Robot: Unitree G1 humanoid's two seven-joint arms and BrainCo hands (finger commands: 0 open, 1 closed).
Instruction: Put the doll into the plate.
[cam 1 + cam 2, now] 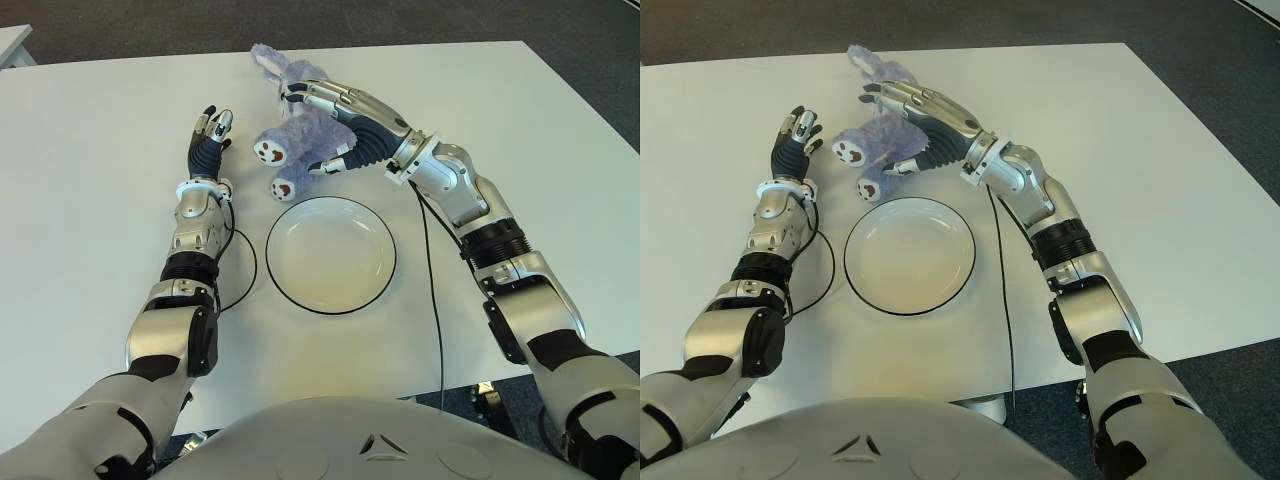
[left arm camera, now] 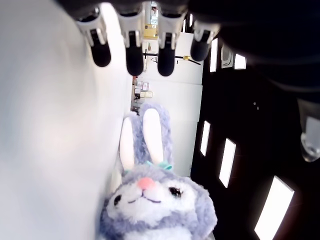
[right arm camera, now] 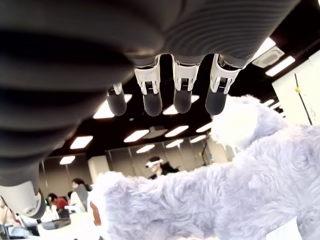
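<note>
Both hands open around doll

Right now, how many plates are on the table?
1. The plate lies on the white table, between the two arms, nearer to the robot than the doll. It is empty. None seems hidden.

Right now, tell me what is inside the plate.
Nothing shows inside the plate; its white bowl is bare. The doll lies on the table beyond it, under the open right hand. The left hand shows beside the doll, open.
</note>
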